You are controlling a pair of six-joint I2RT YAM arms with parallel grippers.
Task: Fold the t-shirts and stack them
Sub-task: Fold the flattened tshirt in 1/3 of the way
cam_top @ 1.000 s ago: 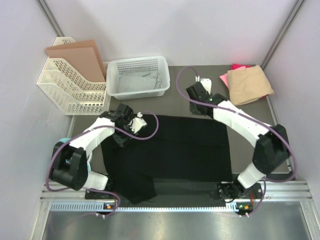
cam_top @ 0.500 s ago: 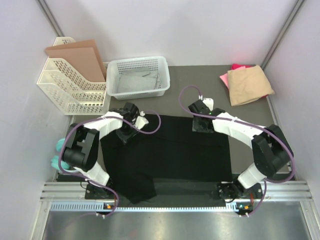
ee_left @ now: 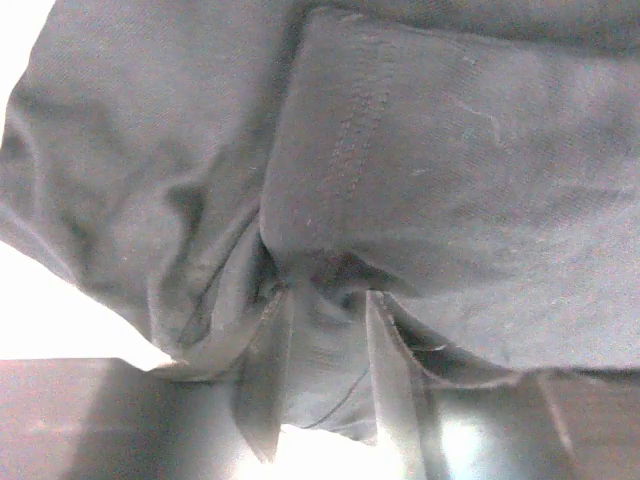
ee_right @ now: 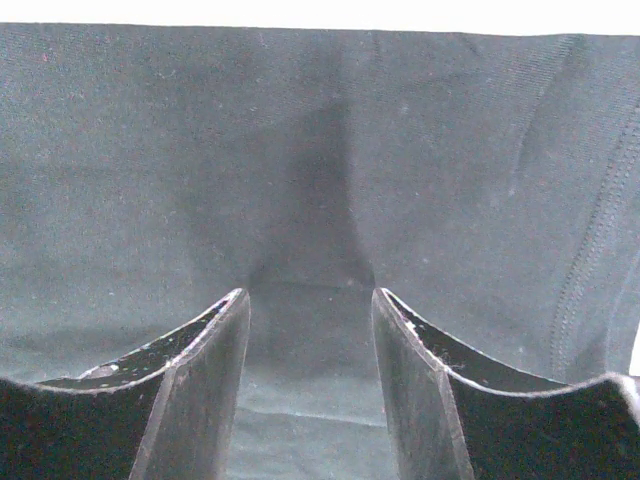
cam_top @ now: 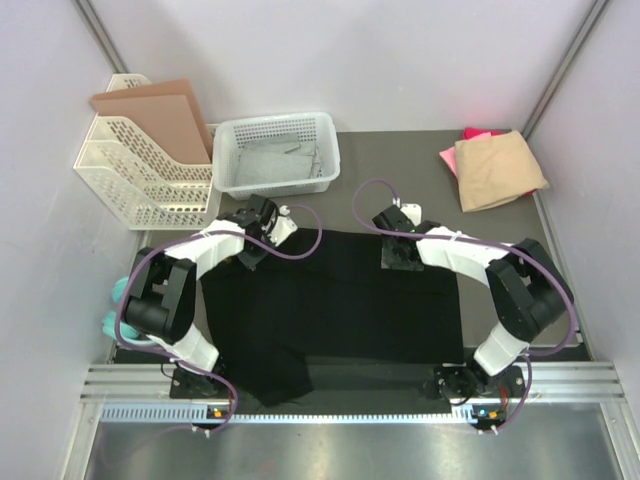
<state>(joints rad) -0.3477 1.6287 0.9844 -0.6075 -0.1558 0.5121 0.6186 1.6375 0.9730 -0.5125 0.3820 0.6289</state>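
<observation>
The black t-shirt lies flat mid-desk, long axis 9 to 3 o'clock, its 12 o'clock edge close to both sets of fingers, left and right, so each arm is equally near.

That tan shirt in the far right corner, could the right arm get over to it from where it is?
Probably yes: bare table lies between the right gripper and the tan shirt, but its fingers look pressed into the black shirt.

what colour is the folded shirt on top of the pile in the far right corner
Tan, lying over a pink one; the top external view shows it best.
</observation>
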